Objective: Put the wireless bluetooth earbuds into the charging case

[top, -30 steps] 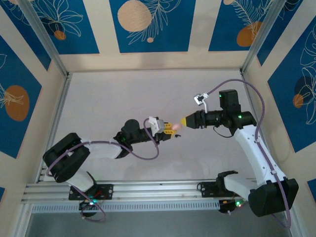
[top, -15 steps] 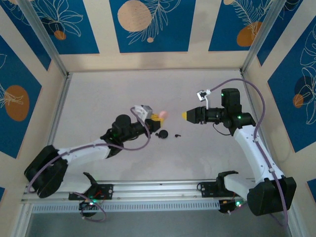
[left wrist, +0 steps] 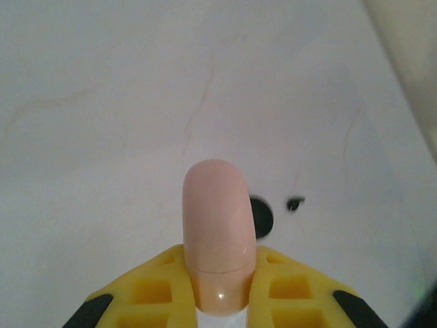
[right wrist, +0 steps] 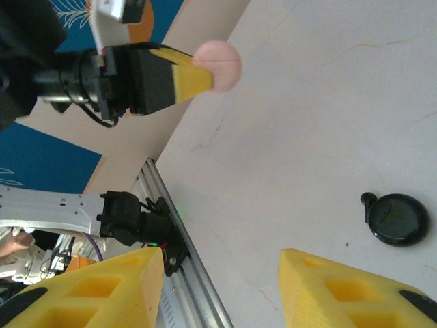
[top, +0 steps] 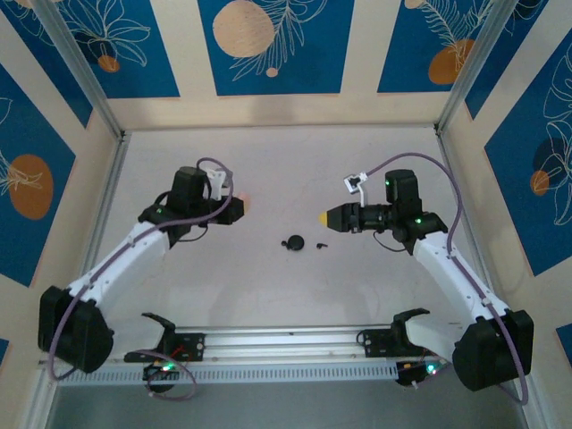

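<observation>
Both have drifted apart since a sec ago: my left pincer (top: pixel 238 207) swung off left, clamped on the pink case (left wrist: pixel 218 219); right pincer (right wrist: pixel 222 263) gapes empty near the black case (top: pixel 293 243) on the desk (top: pixel 268 161).

We see pink piece (left wrist: pixel 218 219) whole, down between left fingers (left wrist: pixel 153 290); its base, pinched between them, ends just above lower edge. Black round case (left wrist: pixel 262 216) beyond fingertips is half hidden behind it. Tiny black piece (left wrist: pixel 295 203) beside that is too small for us to name. Right fingers (right wrist: pixel 341 294) are cropped below.
</observation>
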### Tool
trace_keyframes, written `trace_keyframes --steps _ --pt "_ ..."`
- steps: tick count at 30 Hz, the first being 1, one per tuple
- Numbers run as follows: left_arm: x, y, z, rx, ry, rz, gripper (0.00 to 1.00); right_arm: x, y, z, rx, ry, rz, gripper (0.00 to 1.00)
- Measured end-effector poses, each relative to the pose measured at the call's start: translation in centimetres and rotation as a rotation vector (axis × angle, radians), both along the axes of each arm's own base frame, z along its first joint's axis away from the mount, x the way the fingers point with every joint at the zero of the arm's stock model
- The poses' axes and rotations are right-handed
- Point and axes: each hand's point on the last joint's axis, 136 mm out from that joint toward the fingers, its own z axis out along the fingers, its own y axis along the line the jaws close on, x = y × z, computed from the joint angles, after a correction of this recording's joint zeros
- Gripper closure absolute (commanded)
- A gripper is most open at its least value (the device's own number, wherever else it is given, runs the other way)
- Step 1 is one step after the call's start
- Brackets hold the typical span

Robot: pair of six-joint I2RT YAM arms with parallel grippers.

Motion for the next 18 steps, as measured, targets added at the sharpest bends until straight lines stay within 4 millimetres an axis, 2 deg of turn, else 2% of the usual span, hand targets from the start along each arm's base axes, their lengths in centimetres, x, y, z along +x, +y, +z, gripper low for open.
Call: trace_keyframes --steps 8,13,18 --pt "0.0 -1.0 -5.4 0.098 0.326 -0.129 0.86 -0.5 0.4 0.6 -0.017 -0.039 -0.012 0.52" --pt "1.0 -1.4 -6.5 0.102 0.404 -0.163 0.86 -1.1 0.0 1.3 -0.014 -0.084 -0.035 0.52" --pt "2.4 -1.0 -8.3 0.087 0.471 -0.168 0.86 -1.6 -0.3 1.0 -0.018 -0.093 -0.049 0.52"
